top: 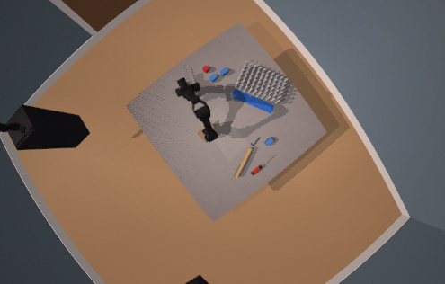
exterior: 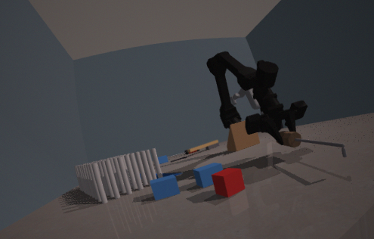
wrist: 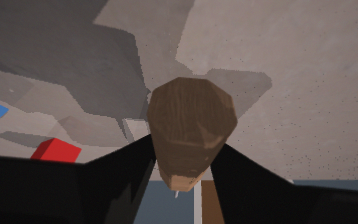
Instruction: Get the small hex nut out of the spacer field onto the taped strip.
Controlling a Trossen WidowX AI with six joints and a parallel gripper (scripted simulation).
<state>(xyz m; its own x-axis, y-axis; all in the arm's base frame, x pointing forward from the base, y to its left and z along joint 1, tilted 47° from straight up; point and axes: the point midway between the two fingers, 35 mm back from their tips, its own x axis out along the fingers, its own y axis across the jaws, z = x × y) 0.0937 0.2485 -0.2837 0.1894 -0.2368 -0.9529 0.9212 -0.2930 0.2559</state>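
My gripper [exterior: 286,137] [wrist: 184,139] is shut on the wooden handle [exterior: 295,140] [wrist: 192,110] of a hooked tool, above the table. The tool's thin metal shaft [exterior: 319,142] points away from the spacers in the exterior view, with its bent tip [exterior: 344,152] hanging down. The standing metal spacers [top: 264,83] [exterior: 122,172] form a dense, upright field, well away from the gripper. The blue taped strip [top: 253,102] lies along their front. I cannot make out the hex nut in any view.
A red block [top: 206,69] [exterior: 229,183] [wrist: 57,151] and two blue blocks [top: 224,71] [top: 213,77] lie between gripper and spacers. A third blue block [top: 270,141], a wooden-handled tool [top: 243,163] and a red-handled tool [top: 256,170] lie on the strip's other side.
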